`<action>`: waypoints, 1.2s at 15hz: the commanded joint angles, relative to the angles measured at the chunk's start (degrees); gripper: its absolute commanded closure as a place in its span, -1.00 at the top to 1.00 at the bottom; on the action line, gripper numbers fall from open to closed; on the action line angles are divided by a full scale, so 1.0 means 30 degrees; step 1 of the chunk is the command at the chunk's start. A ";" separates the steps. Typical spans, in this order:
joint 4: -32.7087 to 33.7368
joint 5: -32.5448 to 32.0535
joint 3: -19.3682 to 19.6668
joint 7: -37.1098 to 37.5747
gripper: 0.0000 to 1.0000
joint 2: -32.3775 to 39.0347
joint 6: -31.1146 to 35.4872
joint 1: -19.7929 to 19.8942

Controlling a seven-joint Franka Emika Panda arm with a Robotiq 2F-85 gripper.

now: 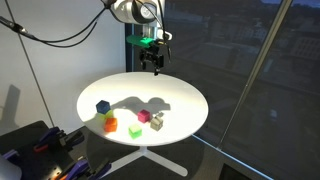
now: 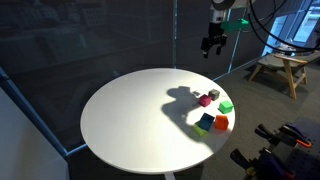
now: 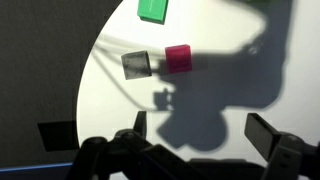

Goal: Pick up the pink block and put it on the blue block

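Gripper [image 1: 153,67] jaws apart, empty, high over table [image 1: 190,100] | pink block [image 1: 143,116]: small magenta cube, beside beige cube [image 1: 157,121]

Round white table [image 1: 180,100] across the lower middle of both exterior views. Small cubes on top, in two groups set apart. Left of centre in an exterior view: blue block [image 1: 102,106], orange cube [image 1: 110,122] just below it. Nearer frame centre: pink block [image 1: 144,116], beige cube [image 1: 157,121] just right, green cube [image 1: 135,130] lower left. Wrist view, upper middle: pink beside beige, green at top edge
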State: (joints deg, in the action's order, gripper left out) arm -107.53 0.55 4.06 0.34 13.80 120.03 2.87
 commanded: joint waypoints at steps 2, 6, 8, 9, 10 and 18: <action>-0.0065 -0.0027 -0.0108 0.0024 1.00 0.0131 -0.0048 0.0097; -0.0078 -0.0027 -0.0111 0.0026 1.00 0.0181 -0.0048 0.0096; -0.0078 -0.0027 -0.0111 0.0027 1.00 0.0181 -0.0048 0.0096; -0.0078 -0.0027 -0.0111 0.0027 1.00 0.0181 -0.0048 0.0096; -0.0283 -0.0189 -0.0091 0.0242 1.00 0.0135 0.0362 0.0022; -0.1488 -0.0222 -0.0116 0.0438 1.00 0.0415 0.2310 -0.0113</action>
State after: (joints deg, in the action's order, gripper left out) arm -110.20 0.54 3.98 0.42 15.28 124.20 2.61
